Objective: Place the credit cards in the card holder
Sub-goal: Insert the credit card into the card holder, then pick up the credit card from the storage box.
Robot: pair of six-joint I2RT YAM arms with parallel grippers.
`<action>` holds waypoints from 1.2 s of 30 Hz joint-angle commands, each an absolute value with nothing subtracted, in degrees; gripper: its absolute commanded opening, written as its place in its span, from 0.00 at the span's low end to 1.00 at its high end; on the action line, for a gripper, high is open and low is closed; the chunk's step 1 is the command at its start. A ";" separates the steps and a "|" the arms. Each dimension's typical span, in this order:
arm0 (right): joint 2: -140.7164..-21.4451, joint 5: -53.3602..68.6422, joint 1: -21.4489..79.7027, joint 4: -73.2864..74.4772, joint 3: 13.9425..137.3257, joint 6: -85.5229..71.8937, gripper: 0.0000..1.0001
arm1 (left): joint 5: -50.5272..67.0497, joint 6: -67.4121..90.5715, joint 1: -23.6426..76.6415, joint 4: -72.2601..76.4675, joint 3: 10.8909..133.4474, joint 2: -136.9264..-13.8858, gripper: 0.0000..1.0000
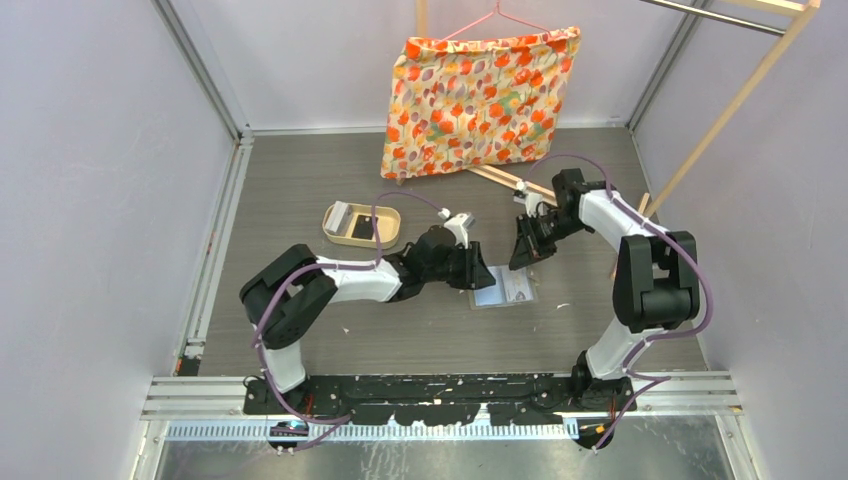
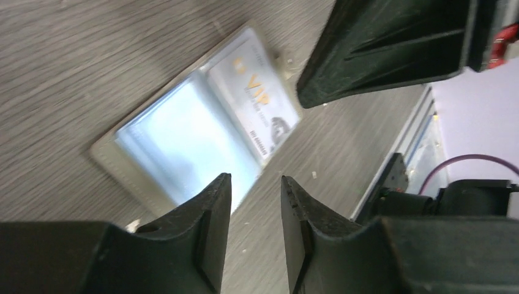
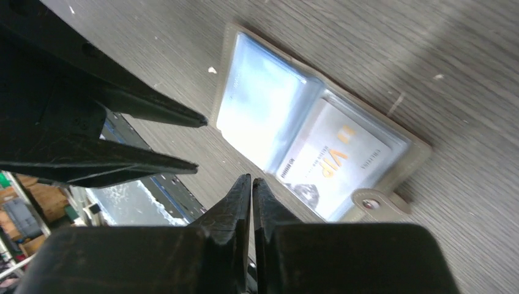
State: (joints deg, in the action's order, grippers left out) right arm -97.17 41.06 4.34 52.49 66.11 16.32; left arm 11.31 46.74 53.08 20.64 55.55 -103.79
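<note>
Overhead rear view, close wrist views sharing card holder (image 2: 183,135)

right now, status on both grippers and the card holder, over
Left gripper open, empty. Right gripper shut, nothing held. Card holder lies open on the table, VIP card in one pocket. Both grippers hover beside it.

Left gripper (image 1: 484,274) overhangs the left edge of the card holder (image 1: 510,291), right gripper (image 1: 521,262) its far edge; table (image 1: 420,332) free on the near side; tan tray (image 1: 340,232) well apart, far-left.
</note>
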 commanded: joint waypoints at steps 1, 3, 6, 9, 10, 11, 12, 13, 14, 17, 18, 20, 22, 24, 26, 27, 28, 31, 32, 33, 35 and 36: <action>-98.35 43.37 6.94 47.62 65.26 11.52 0.08 | 11.02 40.51 51.80 23.57 52.62 -102.36 0.34; -99.39 42.70 7.85 47.22 65.46 10.87 0.07 | 11.52 39.06 51.77 23.92 52.68 -103.04 0.29; -100.71 41.11 9.20 46.75 65.74 10.59 0.05 | 11.75 37.46 51.86 24.45 53.22 -104.54 0.22; -102.02 38.63 10.60 46.33 65.95 10.44 0.04 | 11.15 35.84 51.85 25.78 52.99 -105.45 0.19; -102.57 37.99 11.02 46.43 66.12 10.50 0.04 | 11.30 35.51 51.86 27.01 52.69 -105.47 0.19; -102.97 37.30 11.40 46.42 66.17 10.59 0.03 | 11.15 35.43 51.92 28.32 51.90 -105.41 0.19; -103.48 36.16 11.77 46.46 66.26 10.67 0.03 | 11.14 35.42 52.02 29.82 51.40 -105.43 0.19; -103.98 35.40 12.26 46.59 66.42 10.82 0.03 | 11.35 35.38 52.17 31.35 50.93 -105.51 0.19; -104.43 34.74 12.57 46.60 66.52 10.96 0.03 | 11.53 35.35 52.28 32.27 50.82 -105.77 0.19; -105.76 33.01 13.27 46.87 66.77 11.28 0.02 | 12.90 35.25 52.38 34.15 51.43 -107.53 0.19; -106.01 32.44 13.41 46.85 66.75 11.42 0.02 | 13.15 35.37 52.38 34.65 51.68 -108.39 0.19; -106.28 31.37 13.70 46.89 66.71 11.50 0.02 | 14.38 35.53 52.43 35.76 52.00 -109.52 0.19; -106.49 30.61 13.89 47.17 66.79 11.96 0.02 | 15.00 36.23 52.47 37.01 52.32 -111.21 0.19; -106.46 29.66 13.94 47.57 66.88 12.62 0.02 | 15.12 36.86 52.47 37.14 52.53 -112.34 0.19; -106.29 28.75 13.95 48.12 67.04 13.19 0.02 | 14.72 37.08 52.47 36.80 52.49 -112.96 0.19; -106.14 28.39 13.97 48.32 67.00 13.53 0.02 | 14.19 37.16 52.40 36.36 52.41 -113.14 0.19; -105.99 27.75 14.02 48.44 66.98 13.73 0.02 | 13.66 37.18 52.42 35.78 52.24 -113.20 0.19; -105.71 25.31 13.99 48.74 66.91 14.18 0.02 | 11.68 37.49 52.23 34.65 51.25 -113.20 0.18; -105.51 24.20 13.96 48.80 66.84 14.31 0.02 | 10.97 38.02 52.02 34.52 50.79 -113.20 0.18; -105.29 23.34 14.01 48.79 66.74 14.32 0.02 | 10.69 38.47 51.77 34.56 50.27 -113.16 0.17; -104.93 21.92 13.92 48.78 66.63 14.48 0.02 | 9.84 39.23 51.31 34.67 49.26 -112.84 0.17; -104.82 21.86 13.95 48.79 66.56 14.45 0.02 | 9.34 39.36 51.18 34.69 48.94 -112.63 0.17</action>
